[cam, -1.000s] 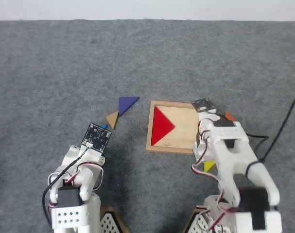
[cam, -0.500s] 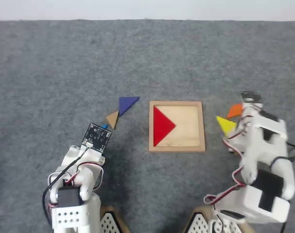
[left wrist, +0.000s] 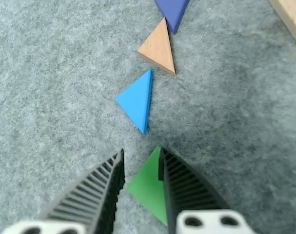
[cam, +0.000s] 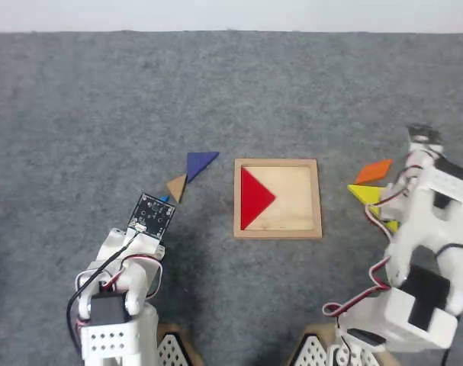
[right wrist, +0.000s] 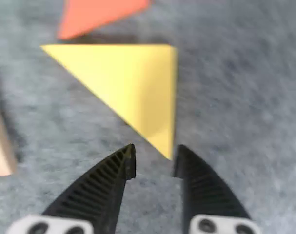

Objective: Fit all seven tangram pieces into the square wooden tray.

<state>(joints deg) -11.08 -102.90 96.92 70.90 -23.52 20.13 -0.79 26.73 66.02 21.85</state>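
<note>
High view, lower left: the left arm (cam: 117, 297) stands on the grey mat (cam: 292, 91) short of a row of loose pieces left of centre. In the left wrist view the left gripper (left wrist: 140, 158) has its jaws apart. A green piece (left wrist: 150, 187) lies flat under the gap, with one finger overlapping its edge; contact cannot be confirmed. Beyond the fingertips, roughly in line, lie a light blue triangle (left wrist: 137, 100), a tan triangle (left wrist: 158, 46) and a dark blue triangle (left wrist: 172, 9).

Centre of the high view: the square wooden tray (cam: 278, 162) holds one red triangle (cam: 254, 197) against its left wall. The rest of its floor shows bare wood.

Right of centre: the yellow triangle (cam: 367, 194) lies flat between the tray and the right arm (cam: 422, 229), with an orange piece (cam: 374, 171) just above it. In the right wrist view the right gripper (right wrist: 154, 155) is open and holds nothing. One sharp corner of the yellow triangle points into the gap, just ahead of the fingertips, and its long edge runs obliquely away from that corner toward the tray side. The right arm is by far the nearer.

Judgement: a grasp calls for a short advance along that corner, so that the jaws straddle the piece before closing.
</note>
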